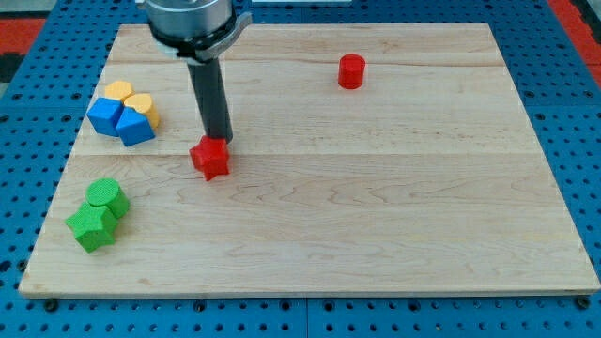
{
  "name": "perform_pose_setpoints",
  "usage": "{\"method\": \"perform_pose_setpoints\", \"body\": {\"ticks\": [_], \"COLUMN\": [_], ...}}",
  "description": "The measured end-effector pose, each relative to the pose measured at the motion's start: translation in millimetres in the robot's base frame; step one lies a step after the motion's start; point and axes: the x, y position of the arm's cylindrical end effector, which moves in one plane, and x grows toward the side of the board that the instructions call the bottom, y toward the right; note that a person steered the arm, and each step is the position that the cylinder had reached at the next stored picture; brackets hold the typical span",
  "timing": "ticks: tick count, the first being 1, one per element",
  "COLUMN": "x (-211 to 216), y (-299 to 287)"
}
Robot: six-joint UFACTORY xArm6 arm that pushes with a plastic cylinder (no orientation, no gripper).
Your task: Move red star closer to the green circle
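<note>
On the wooden desk (376, 188), the red star (210, 158) lies left of the middle. My tip (219, 140) touches it at its 1 o'clock edge. No pincer exists on this rod, so no open or closed state can be told. At 8 o'clock from the star, well apart, sits the green circle (107, 196), touching a green block (91, 228). A red cylinder (351, 71) stands at 2 o'clock, far away.

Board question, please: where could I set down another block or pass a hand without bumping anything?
Free: the view's right and bottom, below the red cylinder. Crowded: the view's left edge, with the blue-yellow cluster and green blocks; my tip touches the red star.
</note>
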Motion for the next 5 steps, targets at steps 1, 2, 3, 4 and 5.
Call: {"method": "perform_pose_setpoints", "body": {"ticks": [1, 2, 3, 4, 5], "x": [8, 40, 59, 49, 59], "y": [13, 16, -31, -42, -60]}}
